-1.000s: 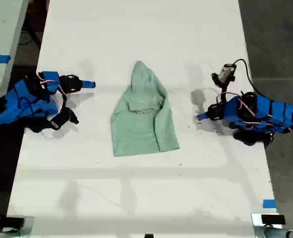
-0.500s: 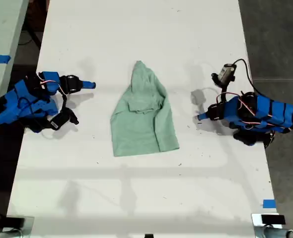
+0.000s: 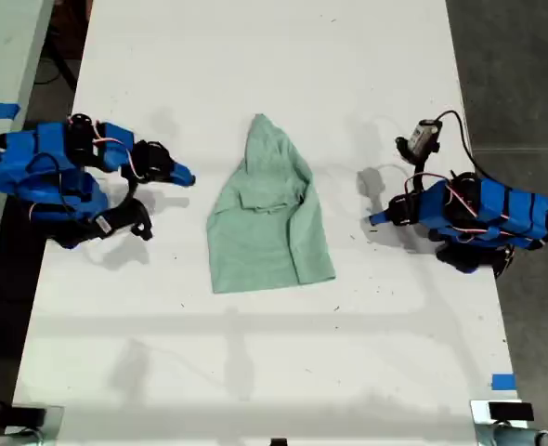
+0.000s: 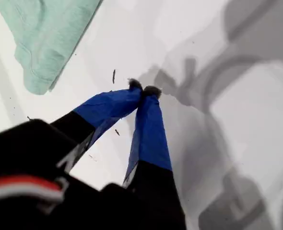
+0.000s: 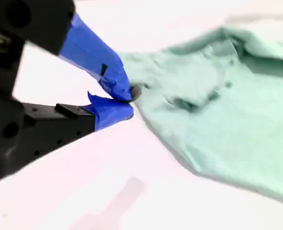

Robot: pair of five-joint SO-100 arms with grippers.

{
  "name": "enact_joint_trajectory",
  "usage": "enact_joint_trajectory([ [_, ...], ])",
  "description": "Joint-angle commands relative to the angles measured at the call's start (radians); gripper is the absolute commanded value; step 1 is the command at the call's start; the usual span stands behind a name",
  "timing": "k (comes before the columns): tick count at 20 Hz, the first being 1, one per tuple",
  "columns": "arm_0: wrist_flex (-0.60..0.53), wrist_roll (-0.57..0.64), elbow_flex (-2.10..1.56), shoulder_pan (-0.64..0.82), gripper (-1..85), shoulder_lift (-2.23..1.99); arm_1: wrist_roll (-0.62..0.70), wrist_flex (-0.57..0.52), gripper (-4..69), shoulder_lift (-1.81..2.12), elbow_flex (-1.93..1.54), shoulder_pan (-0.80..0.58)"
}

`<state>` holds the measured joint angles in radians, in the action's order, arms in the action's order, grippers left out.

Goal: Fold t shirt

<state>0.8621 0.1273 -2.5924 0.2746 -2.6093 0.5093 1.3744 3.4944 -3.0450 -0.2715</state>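
A white table (image 3: 274, 56) fills the exterior view. Blue tape (image 3: 502, 382) sits near its lower right corner, grey floor (image 3: 525, 74) beyond.

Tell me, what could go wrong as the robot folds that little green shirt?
My second gripper is close to the t shirt edge with its jaws together. If it arrives like that, it might shove the cloth instead of pinching it. The shirt also lies rumpled, with a flap across its middle, so a fold may come out crooked.

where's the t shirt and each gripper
t shirt (image 3: 269, 232), exterior view, middle of the cloth
my first gripper (image 4: 142, 89), first wrist view, where the fingertips meet
my second gripper (image 5: 128, 101), second wrist view, between the fingertips
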Motion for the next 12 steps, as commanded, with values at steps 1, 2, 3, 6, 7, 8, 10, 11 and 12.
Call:
enact_joint_trajectory([
  [1, -0.183, -0.281, 0.057, -0.239, 12.8, 0.204, 0.006, -0.014, 1.4, 0.009, -0.051, 0.017],
  [2, -0.216, -0.376, 0.063, -0.293, 15.4, 0.285, 0.009, -0.015, 1.4, 0.009, -0.051, 0.018],
  [3, -0.218, -0.462, 0.091, -0.337, 17.0, 0.365, 0.012, -0.017, 1.4, 0.009, -0.051, 0.018],
  [6, -0.212, -0.561, 0.212, -0.407, 19.2, 0.561, 0.011, -0.017, 1.4, 0.009, -0.051, 0.021],
  [7, -0.199, -0.558, 0.267, -0.400, 19.4, 0.634, 0.011, -0.017, 1.4, 0.009, -0.051, 0.021],
  [8, -0.201, -0.549, 0.308, -0.391, 19.8, 0.703, 0.011, -0.017, 1.4, 0.009, -0.051, 0.023],
  [10, -0.215, -0.532, 0.379, -0.380, 20.3, 0.816, 0.009, -0.017, 1.4, 0.009, -0.051, 0.025],
  [11, -0.216, -0.526, 0.408, -0.374, 20.3, 0.865, 0.011, -0.017, 1.4, 0.009, -0.051, 0.023],
  [12, -0.218, -0.515, 0.428, -0.368, 18.8, 0.907, 0.012, -0.017, 1.4, 0.009, -0.051, 0.023],
])
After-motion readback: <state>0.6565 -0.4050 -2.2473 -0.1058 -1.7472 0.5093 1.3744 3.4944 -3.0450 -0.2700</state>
